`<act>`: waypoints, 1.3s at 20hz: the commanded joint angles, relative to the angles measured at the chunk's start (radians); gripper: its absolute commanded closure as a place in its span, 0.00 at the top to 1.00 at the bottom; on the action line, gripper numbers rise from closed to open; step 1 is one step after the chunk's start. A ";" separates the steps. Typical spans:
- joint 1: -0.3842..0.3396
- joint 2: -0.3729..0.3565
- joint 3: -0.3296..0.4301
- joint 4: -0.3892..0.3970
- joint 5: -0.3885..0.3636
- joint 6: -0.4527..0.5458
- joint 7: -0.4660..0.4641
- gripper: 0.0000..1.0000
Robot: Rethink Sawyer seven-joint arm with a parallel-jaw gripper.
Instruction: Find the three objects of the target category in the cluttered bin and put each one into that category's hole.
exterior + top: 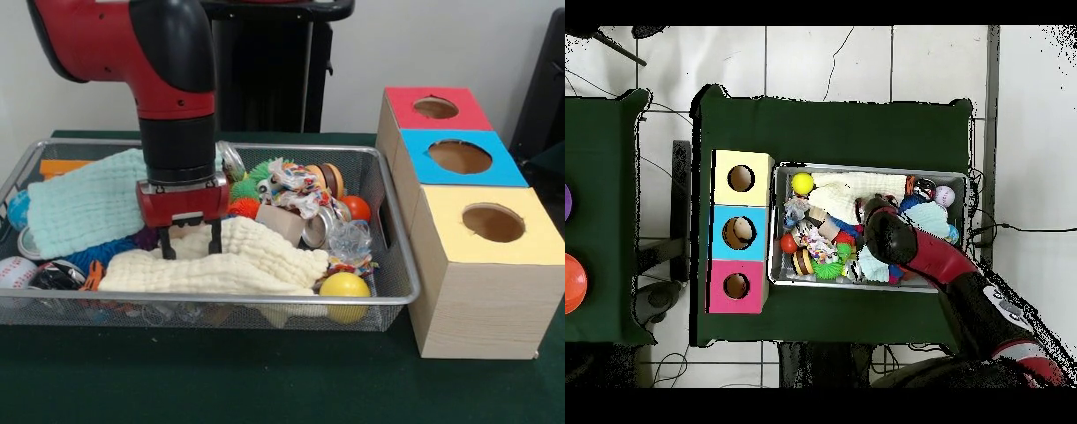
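Above a crowded wire-mesh bin (388,291) on a green-covered table (265,380), the red and black arm lowers its gripper (190,251) onto a cream cloth (238,261); the jaws stand moderately apart, their black tips touching the cloth with nothing between them. That cloth lies with its long axis left to right along the bin's near wall. A pale mint cloth (84,208) covers the far left part. A yellow ball (344,287) sits in the near right corner, just beside the rim, and a baseball (16,270) rests against the left wall. Toward the right the clutter thickens: an orange ball (357,208), a crumpled can (316,230), a green spiky toy (252,177) and a crumpled patterned wrapper lie packed together, leaving little free room. Right of the bin, close up against it, stands a wooden box with three round holes in a row running near to far: yellow panel (490,225) nearest, blue panel (459,157) between, red panel (435,108) farthest. Which items belong to the target category cannot be told. Seen from overhead, the arm (915,250) hides much of the bin's middle.
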 commanded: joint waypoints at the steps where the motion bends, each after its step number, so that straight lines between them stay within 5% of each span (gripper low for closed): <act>1: -0.006 0.206 0.049 -0.056 -0.042 -0.083 0.189 1.00; 11: -0.015 0.280 0.059 -0.097 -0.069 -0.139 0.189 1.00; 12: -0.008 0.277 0.052 -0.102 -0.068 -0.119 0.190 0.00; 26: 0.185 0.115 -0.156 -0.142 0.000 0.201 0.134 0.00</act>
